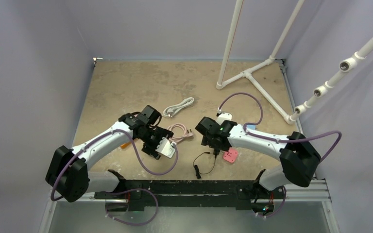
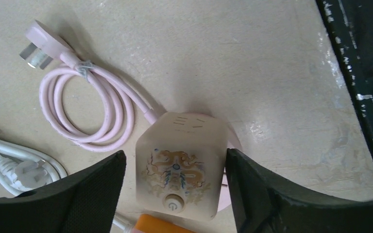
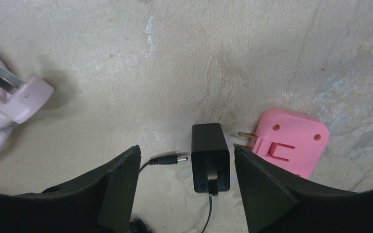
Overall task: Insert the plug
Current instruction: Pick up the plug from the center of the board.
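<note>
Right wrist view showed the right end effector [image 3: 185, 149] released, its jaws spread wide on either side of the black adapter [image 3: 210, 156], with bare desk [image 3: 175, 58] visible on both sides of the housing. The adapter lay flat on the desk, its thin lead leaving the near end; a metal prong could be seen from this angle. A pink adapter [image 3: 291, 142] lay just beside it, not touching. In the left wrist view the left end effector [image 2: 175, 151] straddled the cube socket [image 2: 179, 165], whose slotted face was turned up and away from the camera. A sliver of desk showed between one finger and the cube, so these jaws were judged released rather than clamped. The pink cord [image 2: 92, 111] of the socket lay coiled and tied beside it. The adapter was judged light and rigid, with smooth plastic sides that could slip under a shallow grip. It should be taken across its two long flat sides at mid-body, clear of the lead and with the prong face left exposed. The lead was limp and should trail without much drag. The cube was also judged light and likely to slide under insertion force, so it would need firm bracing on opposite flat walls.
</note>
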`<state>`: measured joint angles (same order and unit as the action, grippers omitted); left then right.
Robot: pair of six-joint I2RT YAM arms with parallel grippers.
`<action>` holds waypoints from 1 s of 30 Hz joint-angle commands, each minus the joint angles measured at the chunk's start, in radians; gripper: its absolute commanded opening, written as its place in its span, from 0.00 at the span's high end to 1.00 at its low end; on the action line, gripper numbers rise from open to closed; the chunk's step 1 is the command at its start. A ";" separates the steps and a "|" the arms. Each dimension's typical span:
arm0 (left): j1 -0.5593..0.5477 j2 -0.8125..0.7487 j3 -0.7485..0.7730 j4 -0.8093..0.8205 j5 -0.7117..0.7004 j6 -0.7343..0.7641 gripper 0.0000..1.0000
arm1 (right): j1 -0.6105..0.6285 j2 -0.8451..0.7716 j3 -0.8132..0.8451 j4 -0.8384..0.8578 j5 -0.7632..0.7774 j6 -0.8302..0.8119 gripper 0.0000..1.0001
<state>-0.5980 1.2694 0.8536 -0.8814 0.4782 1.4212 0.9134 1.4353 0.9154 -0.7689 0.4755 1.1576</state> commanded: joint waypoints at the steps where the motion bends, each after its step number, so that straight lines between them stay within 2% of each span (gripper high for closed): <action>1: -0.007 0.040 -0.011 0.103 -0.053 -0.057 0.31 | -0.004 0.062 -0.023 0.057 -0.004 -0.003 0.29; 4: -0.010 0.040 -0.034 0.134 -0.064 -0.085 0.36 | -0.004 0.064 -0.038 0.077 -0.010 -0.005 0.35; 6: -0.016 0.041 -0.043 0.160 -0.059 -0.124 0.43 | -0.004 0.056 -0.048 0.086 -0.012 -0.006 0.43; 14: -0.122 0.088 -0.031 0.299 0.014 -0.424 0.59 | -0.004 0.007 -0.018 0.057 0.021 0.008 0.70; 20: -0.220 0.143 0.019 0.380 0.066 -0.691 0.65 | -0.004 -0.078 0.004 0.027 0.038 0.002 0.76; 24: -0.299 0.170 0.015 0.473 0.034 -0.848 0.65 | -0.004 -0.147 0.015 0.009 0.032 -0.019 0.79; 26: -0.320 0.186 0.014 0.507 -0.003 -0.908 0.59 | -0.004 -0.183 0.028 0.009 0.016 -0.052 0.81; 30: -0.321 0.199 0.072 0.489 -0.044 -0.937 0.15 | -0.004 -0.284 0.070 0.024 -0.016 -0.139 0.85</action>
<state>-0.9169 1.4487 0.8616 -0.4061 0.4717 0.6064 0.9134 1.2526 0.9104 -0.7486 0.4694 1.1042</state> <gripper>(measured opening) 0.703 0.335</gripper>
